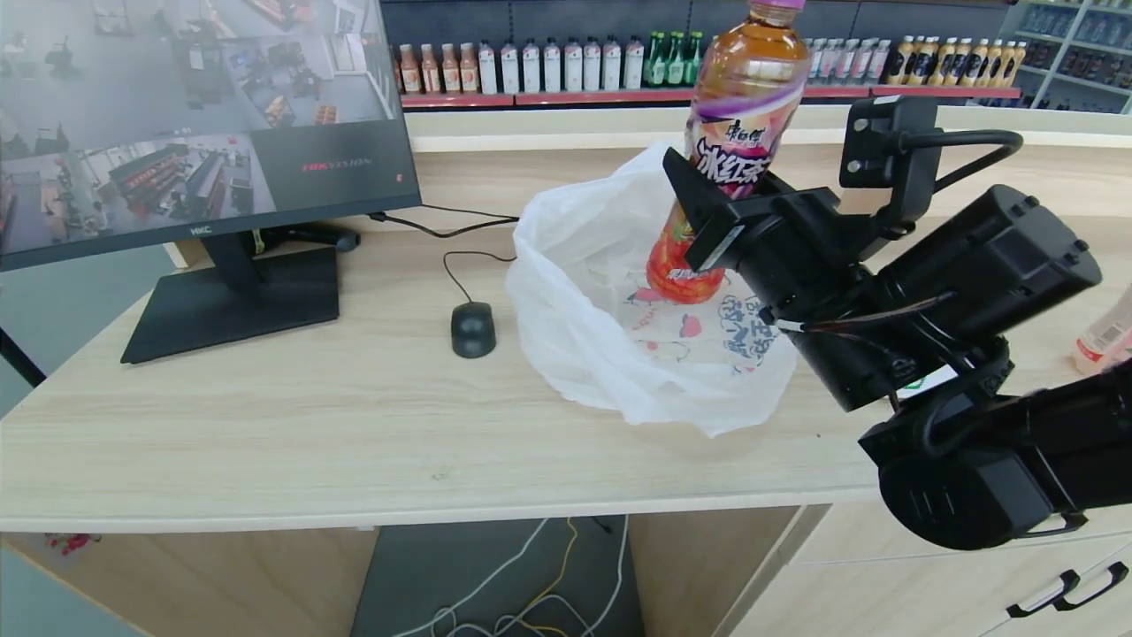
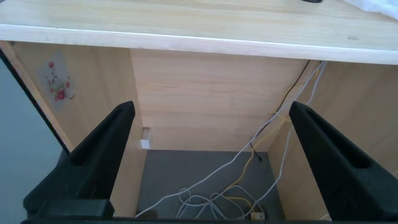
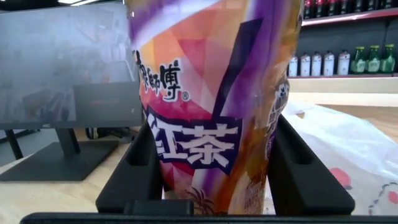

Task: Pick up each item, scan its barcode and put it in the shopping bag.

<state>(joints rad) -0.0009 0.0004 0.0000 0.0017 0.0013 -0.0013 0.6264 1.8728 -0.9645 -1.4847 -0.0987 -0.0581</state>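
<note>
The left gripper (image 2: 214,163) is seen below the near edge of the counter (image 1: 265,425). Its two black fingers are set wide apart, with nothing between them. Beyond it an open recess under the counter is seen, with loose cables (image 2: 224,193) on a dark floor.

On the far left of the pale wood-grain counter a flat monitor (image 1: 177,115) is carried on a square dark base. A broad bare stretch of top is left in front of it, up to the straight near edge. A rounded black mouse (image 1: 473,329) is placed just left of the shopping bag (image 1: 584,336), close but apart.

The bag, of thin crumpled white plastic with printed figures, is slumped open at mid-counter. The bottle (image 1: 743,133) is clear plastic filled with amber drink and wrapped in a glossy purple-and-orange label. It is held nearly upright over the bag's mouth and is clamped round its lower middle by the right gripper (image 1: 699,217). Whether its base touches the bag cannot be told. At the far right edge a pale second bottle (image 1: 1105,341) is seen on the counter.
</note>
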